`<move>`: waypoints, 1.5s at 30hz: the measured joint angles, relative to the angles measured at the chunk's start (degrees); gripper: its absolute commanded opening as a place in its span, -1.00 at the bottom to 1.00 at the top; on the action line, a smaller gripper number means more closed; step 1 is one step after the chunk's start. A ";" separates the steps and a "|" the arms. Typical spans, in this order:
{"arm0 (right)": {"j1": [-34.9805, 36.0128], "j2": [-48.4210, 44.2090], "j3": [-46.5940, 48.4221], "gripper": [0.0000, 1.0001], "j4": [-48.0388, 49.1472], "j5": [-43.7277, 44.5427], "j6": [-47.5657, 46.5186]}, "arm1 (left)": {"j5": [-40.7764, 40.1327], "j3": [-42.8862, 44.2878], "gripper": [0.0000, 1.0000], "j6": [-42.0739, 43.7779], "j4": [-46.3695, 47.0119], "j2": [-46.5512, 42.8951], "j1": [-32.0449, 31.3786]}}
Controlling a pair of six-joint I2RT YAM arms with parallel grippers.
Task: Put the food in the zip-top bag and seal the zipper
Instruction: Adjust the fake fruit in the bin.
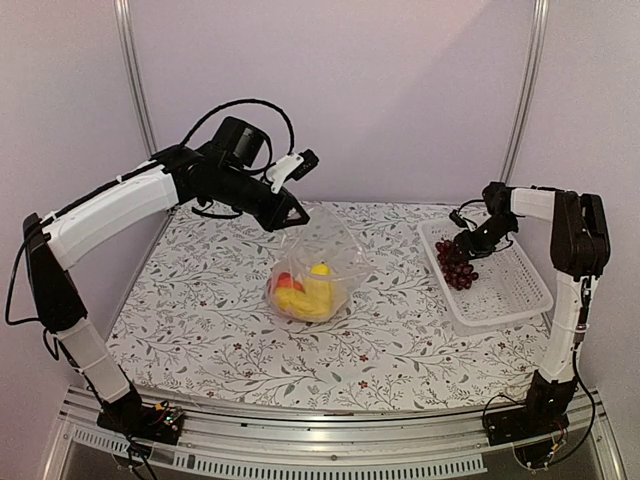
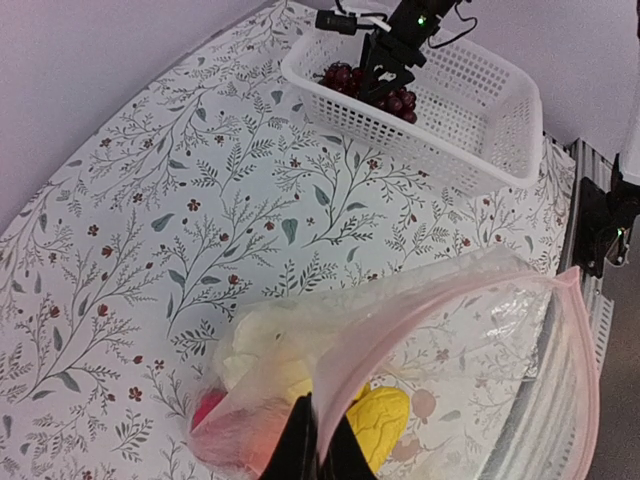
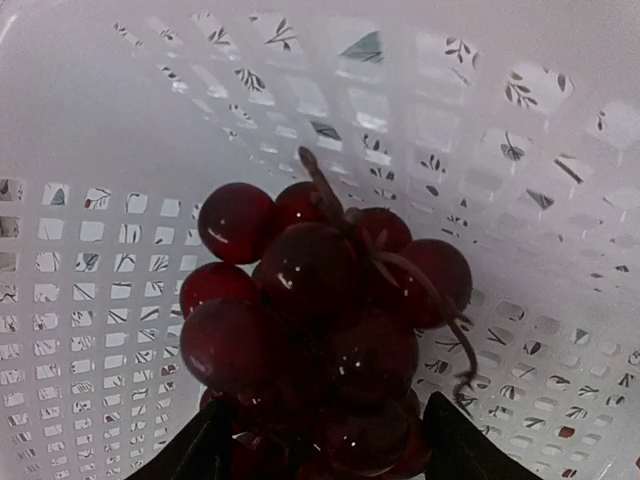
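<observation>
My left end effector [image 2: 318, 440] is pressed together on the bag's [image 1: 322, 250] pink rim, lifting it off the bench [image 1: 200, 320] so the mouth gapes up and to the right, toward the basket [image 1: 512, 292]. I judge that makes dropping things in easier. Yellow [image 1: 320, 290] and red [image 1: 285, 282] pieces sag in the bag's bottom, mid-bench. My right end effector [image 3: 320, 450] is spread, one finger on either side of the grapes [image 3: 320, 330], which lie in the basket's far-left part. The bunch's long axis runs roughly near to far beside the left wall, stem pointing away from my wrist. I judge I am placed to close across its width.
</observation>
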 measured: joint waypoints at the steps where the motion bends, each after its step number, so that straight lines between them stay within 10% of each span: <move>1: -0.04 0.00 -0.76 0.09 -0.07 0.44 0.09 | 0.00 0.00 -0.92 0.00 0.04 0.00 -0.02; 10: -1.40 -5.33 -7.56 -0.32 -1.79 2.01 -1.46 | 0.02 -0.02 -0.92 0.07 0.37 0.00 -0.09; 28: -3.30 -19.23 -10.69 -0.08 -6.71 6.40 -4.81 | 0.26 -1.81 -0.92 0.15 1.36 0.00 -0.15; 45: -3.67 -4.83 4.74 -0.17 -2.99 4.37 3.08 | 0.26 -1.88 -0.91 -0.02 1.60 0.00 -0.22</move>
